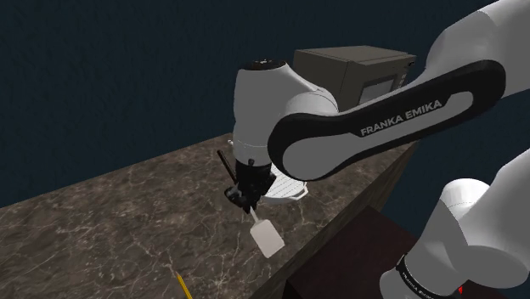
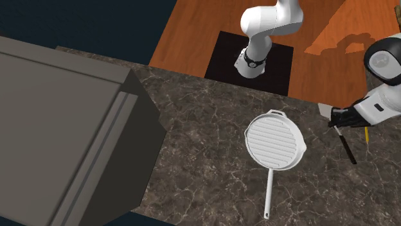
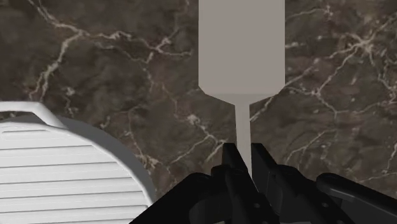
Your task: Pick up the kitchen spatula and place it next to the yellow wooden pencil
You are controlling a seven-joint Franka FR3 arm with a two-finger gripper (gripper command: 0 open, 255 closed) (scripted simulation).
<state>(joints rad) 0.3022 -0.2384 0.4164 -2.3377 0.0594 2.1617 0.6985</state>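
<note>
Fingers (image 3: 230, 162) are clamped on the thin, pale neck of the spatula (image 3: 240, 44). The gripper (image 3: 244, 153) is black and blocky. The blade is flat, matte grey-white with rounded shoulders, its tip cut off by the frame. The shoulder view shows a black handle jutting up behind the gripper. The blade slants over the counter (image 3: 95, 57), dark marble with white veins; contact unclear. Just beside it is the pan (image 3: 57, 165), white, round, ribbed, partly cut off. The pencil (image 1: 182, 284), thin and yellow, lies apart near the counter's edge. The microwave (image 1: 352, 68) is a grey box, half hidden by the arm (image 1: 382, 119).
</note>
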